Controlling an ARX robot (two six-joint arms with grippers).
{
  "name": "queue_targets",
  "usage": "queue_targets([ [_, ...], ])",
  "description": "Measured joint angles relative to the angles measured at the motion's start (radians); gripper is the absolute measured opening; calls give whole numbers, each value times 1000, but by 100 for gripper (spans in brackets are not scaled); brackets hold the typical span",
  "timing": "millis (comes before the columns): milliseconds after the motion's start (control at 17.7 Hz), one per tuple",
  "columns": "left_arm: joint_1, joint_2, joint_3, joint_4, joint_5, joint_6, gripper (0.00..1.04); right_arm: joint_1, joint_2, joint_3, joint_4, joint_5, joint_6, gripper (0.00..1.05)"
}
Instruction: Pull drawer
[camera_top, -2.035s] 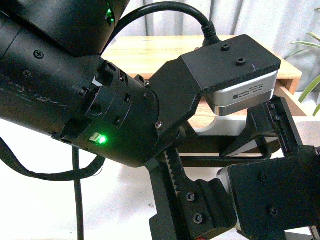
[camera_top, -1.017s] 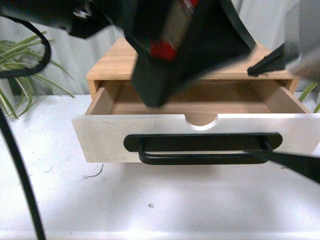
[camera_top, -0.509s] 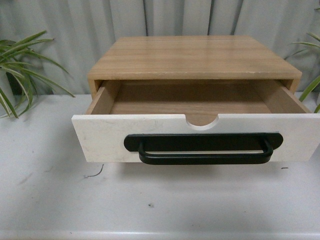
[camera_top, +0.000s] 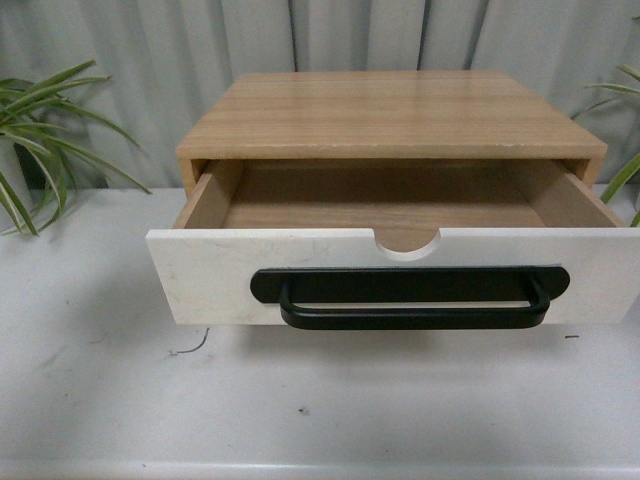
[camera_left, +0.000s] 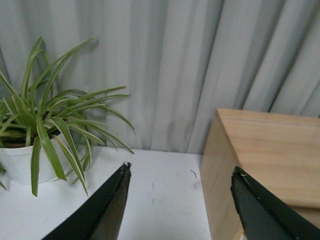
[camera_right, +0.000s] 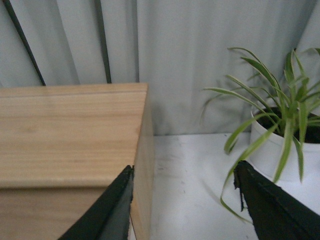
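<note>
In the front view the drawer (camera_top: 210, 275) stands pulled out of the wooden cabinet (camera_top: 390, 115). It has a white front, a long black bar handle (camera_top: 410, 300), a half-round notch (camera_top: 408, 243) in its top edge and light wood sides. Its inside looks empty. Neither arm shows in the front view. My left gripper (camera_left: 180, 172) is open with nothing between its fingers, held beside the cabinet's side (camera_left: 220, 190). My right gripper (camera_right: 184, 172) is open too, beside the cabinet's other side (camera_right: 144, 165).
The cabinet stands on a white table (camera_top: 320, 410). A potted plant (camera_top: 40, 130) stands at the far left, seen in a white pot (camera_left: 15, 160). Another plant in a white pot (camera_right: 285, 150) stands at the right. Grey curtains (camera_top: 130, 60) hang behind.
Both arms, which filled the front view two seconds ago, have pulled out of it. The drawer stays open and has barely shifted in the last half second.
</note>
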Motion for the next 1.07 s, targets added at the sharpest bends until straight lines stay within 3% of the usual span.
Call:
queue_targets([
  [170, -32, -97, -169, 48, -21, 68, 28, -2, -269, -170, -40, 17, -13, 29],
  [283, -99, -175, -252, 59, -93, 70, 2, -2, -325, -254, -39, 16, -13, 5],
  [1074, -105, -608, -497, -131, -98, 74, 2, -2, -806, -508, -264, 16, -19, 2],
])
